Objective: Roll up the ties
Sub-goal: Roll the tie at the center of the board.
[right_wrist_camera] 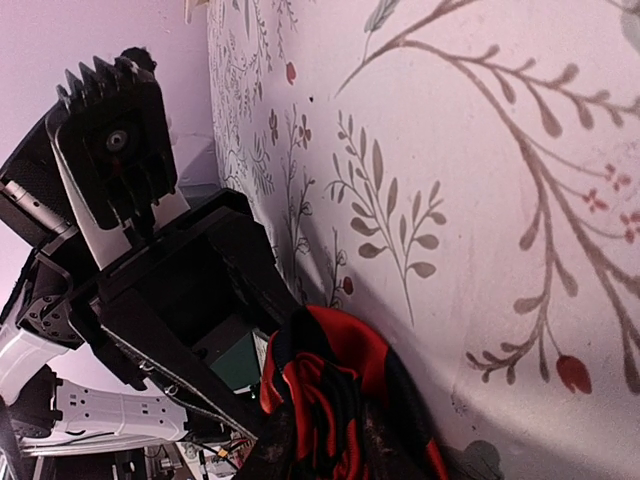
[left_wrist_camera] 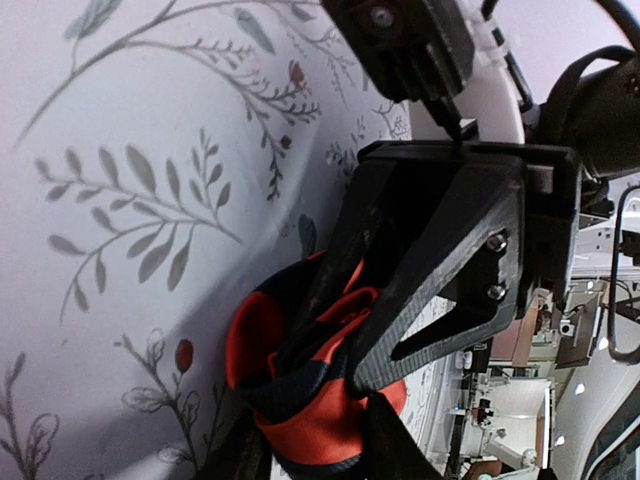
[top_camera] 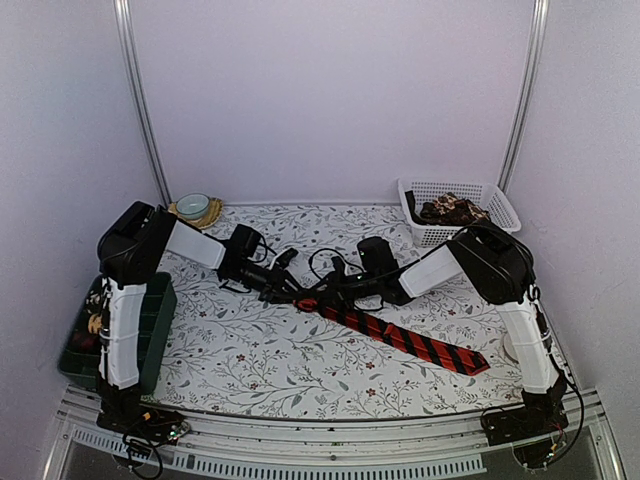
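Note:
A red tie with black diagonal stripes (top_camera: 410, 340) lies flat across the table, running toward the right front. Its left end is wound into a small coil (top_camera: 307, 303). Both grippers meet at that coil. My left gripper (top_camera: 297, 292) comes in from the left, and its two dark fingers press one side of the coil (left_wrist_camera: 310, 380) in the left wrist view. My right gripper (top_camera: 320, 297) reaches in from the right, shut on the folds of the coil (right_wrist_camera: 330, 390). One finger of the left gripper pokes into the middle of the coil.
A white basket (top_camera: 495, 195) at the back right holds brown-patterned ties (top_camera: 450, 210). A dark green bin (top_camera: 155, 325) sits at the left edge. A small bowl (top_camera: 192, 205) stands at the back left. Black cables (top_camera: 325, 262) loop behind the grippers.

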You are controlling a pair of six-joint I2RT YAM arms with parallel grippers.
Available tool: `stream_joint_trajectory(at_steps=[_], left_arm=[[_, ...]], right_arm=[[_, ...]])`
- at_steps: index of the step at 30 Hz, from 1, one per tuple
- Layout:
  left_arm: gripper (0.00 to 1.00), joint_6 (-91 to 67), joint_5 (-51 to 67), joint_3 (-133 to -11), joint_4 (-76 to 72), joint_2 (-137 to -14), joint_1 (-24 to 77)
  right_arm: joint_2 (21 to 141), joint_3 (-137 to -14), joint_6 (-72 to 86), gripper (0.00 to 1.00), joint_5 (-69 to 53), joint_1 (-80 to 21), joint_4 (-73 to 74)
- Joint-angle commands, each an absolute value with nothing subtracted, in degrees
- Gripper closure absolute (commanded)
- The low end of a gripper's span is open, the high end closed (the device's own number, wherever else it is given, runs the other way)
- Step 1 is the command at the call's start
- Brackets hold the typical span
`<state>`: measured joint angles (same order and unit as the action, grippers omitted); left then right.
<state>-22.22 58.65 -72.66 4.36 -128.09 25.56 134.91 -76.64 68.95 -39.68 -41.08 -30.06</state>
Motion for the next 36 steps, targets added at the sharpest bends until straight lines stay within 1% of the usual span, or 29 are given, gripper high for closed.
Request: stream_joint_trajectory(at_steps=[1,5,9,11,13,16,19,20,23,26,30,36], left_arm=[[0.78,-24.17,54.71,-68.14,14.81,-135.02,27.36],[1.00,-26.56,54.02,-66.93,12.46,-134.94,25.71],[1.00,-26.72,51.59,-66.79,13.02,-134.04,24.77],[1.00,-26.67,50.04,-67.16,13.59,-133.36,24.46],[1.00,-25.98,48.19,-67.99,14.93,-132.72,23.97],[1.00,-22.00,42.99,-71.13,20.51,-131.40,23.60],[1.00,-18.47,37.05,-74.90,26.41,-129.49,23.43],[1.00,-17.55,35.77,-75.90,27.62,-128.64,23.32],[1.00,-15.10,32.80,-78.89,32.02,-127.32,23.12],[1.00,-12.57,30.88,-82.46,35.63,-127.09,23.12],[1.00,-10.31,26.86,-85.80,39.52,-126.94,23.21],[1.00,-8.44,18.47,-89.47,43.32,-126.44,23.93]], right_arm=[[142.41,-74.64,67.29,0.79,-34.03,-41.53,-21.36],[142.31,-74.24,67.08,0.79,-33.93,-41.50,-21.30],[141.50,-73.99,66.68,0.79,-33.69,-41.49,-21.20],[140.87,-74.12,66.12,0.77,-33.63,-41.48,-20.75],[139.31,-74.60,64.90,0.70,-33.14,-41.39,-19.18],[135.33,-76.19,60.16,0.52,-33.84,-41.15,-15.68],[129.22,-78.35,53.20,0.42,-34.77,-40.96,-10.14],[127.44,-79.03,51.33,0.40,-35.07,-41.00,-8.29],[122.56,-80.46,44.06,0.37,-34.57,-40.99,-2.12],[118.07,-80.45,38.05,0.36,-32.44,-40.96,3.18],[112.83,-77.83,32.06,0.34,-30.40,-40.98,5.81],[106.04,-70.79,24.88,0.34,-24.30,-40.97,5.61]])
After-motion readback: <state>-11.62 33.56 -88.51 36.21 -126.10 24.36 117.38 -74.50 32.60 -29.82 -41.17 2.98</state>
